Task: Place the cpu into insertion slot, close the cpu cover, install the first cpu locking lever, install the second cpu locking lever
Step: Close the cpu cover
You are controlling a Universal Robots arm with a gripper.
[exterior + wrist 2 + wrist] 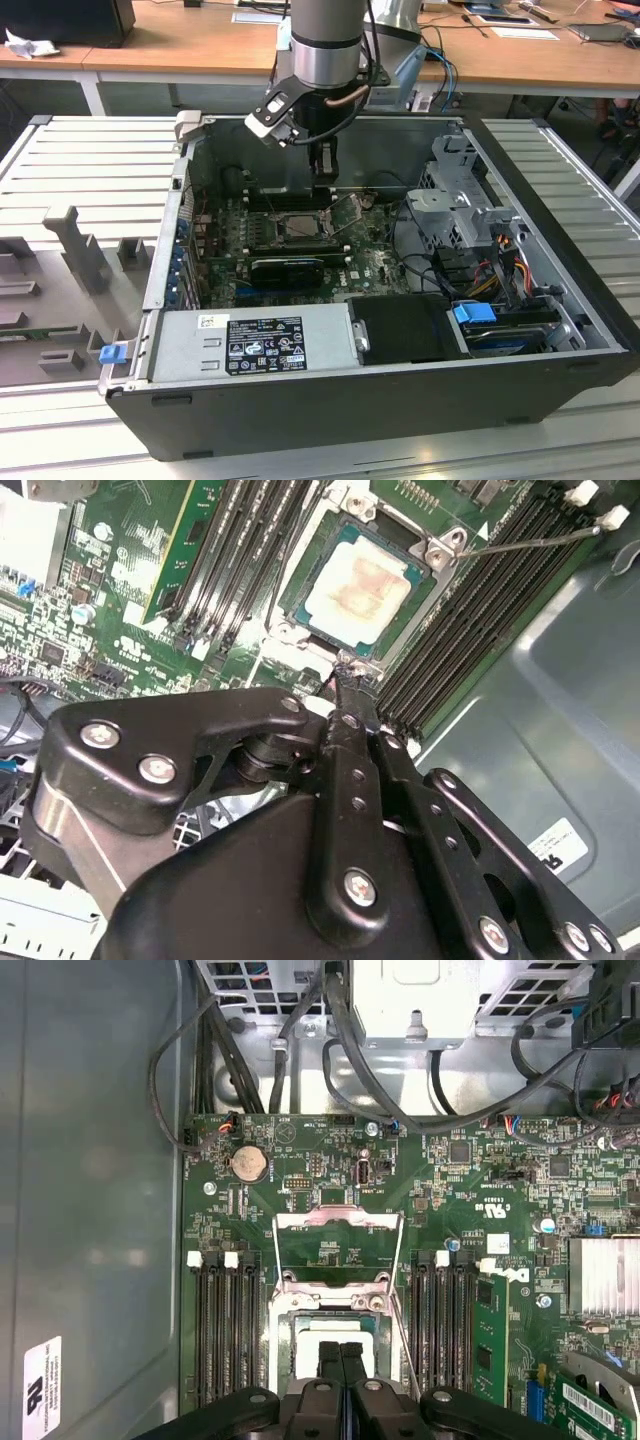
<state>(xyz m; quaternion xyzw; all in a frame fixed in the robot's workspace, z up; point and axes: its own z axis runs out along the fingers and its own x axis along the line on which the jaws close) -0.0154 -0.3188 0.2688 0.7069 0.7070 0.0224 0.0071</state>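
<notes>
In the second wrist view the cpu [355, 585], a pale square chip with a stained face, lies seated in the insertion slot [300, 615] on the green board. The cpu cover [338, 1222], a silvery frame with a square window, stands flipped open beyond the insertion slot [272, 1310]. My gripper [340, 1352] hangs just over the slot with its two black fingers pressed together and nothing visible between them. Its tips [345, 675] sit at the slot's edge. In the exterior view the gripper [322, 185] is directly above the slot [300, 226]. A thin wire lever [530, 542] stands raised beside the slot.
Long black memory slots [225, 1330] flank the socket on both sides, one holding a green card [488, 1335]. Cables [330, 1050] hang near the drive cage. The case walls [170, 230] and power supply [260, 345] box in the board.
</notes>
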